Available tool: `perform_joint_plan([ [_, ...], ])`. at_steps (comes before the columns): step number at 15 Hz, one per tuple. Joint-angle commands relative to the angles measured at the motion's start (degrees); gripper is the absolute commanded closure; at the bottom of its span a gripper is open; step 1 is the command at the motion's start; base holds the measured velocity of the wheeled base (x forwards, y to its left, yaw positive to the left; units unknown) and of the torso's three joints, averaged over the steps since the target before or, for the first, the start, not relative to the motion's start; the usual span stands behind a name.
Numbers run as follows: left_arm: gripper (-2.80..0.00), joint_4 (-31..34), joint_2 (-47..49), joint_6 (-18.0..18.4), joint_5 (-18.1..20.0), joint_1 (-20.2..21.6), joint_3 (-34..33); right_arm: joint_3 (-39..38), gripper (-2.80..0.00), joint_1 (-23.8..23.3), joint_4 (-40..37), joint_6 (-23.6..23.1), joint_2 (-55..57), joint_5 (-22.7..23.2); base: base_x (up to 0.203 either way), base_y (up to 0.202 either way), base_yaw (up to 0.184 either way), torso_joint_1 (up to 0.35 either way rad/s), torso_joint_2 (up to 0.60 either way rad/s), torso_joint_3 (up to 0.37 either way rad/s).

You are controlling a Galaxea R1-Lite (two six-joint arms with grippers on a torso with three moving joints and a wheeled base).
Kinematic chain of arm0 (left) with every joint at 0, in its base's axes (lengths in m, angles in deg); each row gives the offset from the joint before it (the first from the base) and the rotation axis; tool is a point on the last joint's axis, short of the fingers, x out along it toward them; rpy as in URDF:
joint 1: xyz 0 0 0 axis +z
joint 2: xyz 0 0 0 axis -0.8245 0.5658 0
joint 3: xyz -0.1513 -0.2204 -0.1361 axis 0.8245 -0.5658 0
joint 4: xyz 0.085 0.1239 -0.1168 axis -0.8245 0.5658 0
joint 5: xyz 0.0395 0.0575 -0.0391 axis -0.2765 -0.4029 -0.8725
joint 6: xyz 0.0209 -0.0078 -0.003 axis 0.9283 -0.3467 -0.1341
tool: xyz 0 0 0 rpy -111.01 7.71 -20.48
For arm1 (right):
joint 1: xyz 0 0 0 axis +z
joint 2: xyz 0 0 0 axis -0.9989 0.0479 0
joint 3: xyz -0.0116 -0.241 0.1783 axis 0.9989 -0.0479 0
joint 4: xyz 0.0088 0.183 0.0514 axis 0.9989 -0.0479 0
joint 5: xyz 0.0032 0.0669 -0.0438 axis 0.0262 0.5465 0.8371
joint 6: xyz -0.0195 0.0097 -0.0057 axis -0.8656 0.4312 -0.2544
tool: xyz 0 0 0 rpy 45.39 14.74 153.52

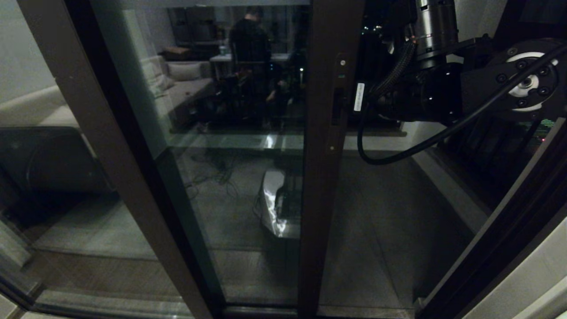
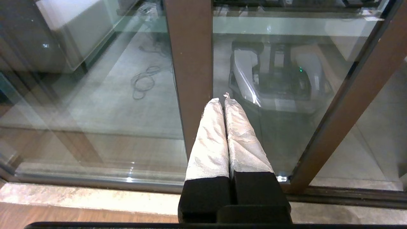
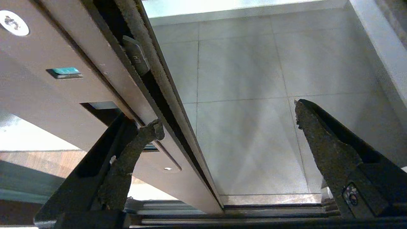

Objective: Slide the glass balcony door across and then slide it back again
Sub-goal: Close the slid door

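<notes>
Right gripper [image 3: 229,117]: spread wide, one finger [image 3: 140,140] hooked at door [image 1: 330,133] handle slot, centre frame.
Tip: push steadily sideways.
Left gripper [image 2: 224,105]: closed, empty.

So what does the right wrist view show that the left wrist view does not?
Only the right wrist view: the open right claw, one finger at the black handle slot of the glass balcony door, and the tiled balcony floor.
Only the left wrist view: the shut left claw near a plain brown post.
Both: brown framing and floor track.
</notes>
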Motion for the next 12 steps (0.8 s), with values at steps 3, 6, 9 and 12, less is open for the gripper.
perform_joint_plan([
  [3,0.00,0.0,0.0,0.0,0.0,0.0,-0.1,-0.7,-2.80,-0.8,-0.1,0.0,-0.6,-0.2,0.000,0.000,0.000,0.000,0.00,0.000],
  [6,0.00,0.0,0.0,0.0,0.0,0.0,-0.1,-1.1,-2.80,-1.1,0.0,0.0,-0.6,-0.2,0.000,0.000,0.000,0.000,0.00,0.000],
  [9,0.00,0.0,0.0,0.0,0.0,0.0,-0.1,-1.1,-2.80,-2.2,0.0,0.0,-1.1,-0.2,0.000,0.000,0.000,0.000,0.00,0.000],
  [12,0.00,0.0,0.0,0.0,0.0,0.0,-0.1,-3.6,-2.80,-2.6,0.0,-1.1,-3.0,-0.2,0.000,0.000,0.000,0.000,0.00,0.000],
])
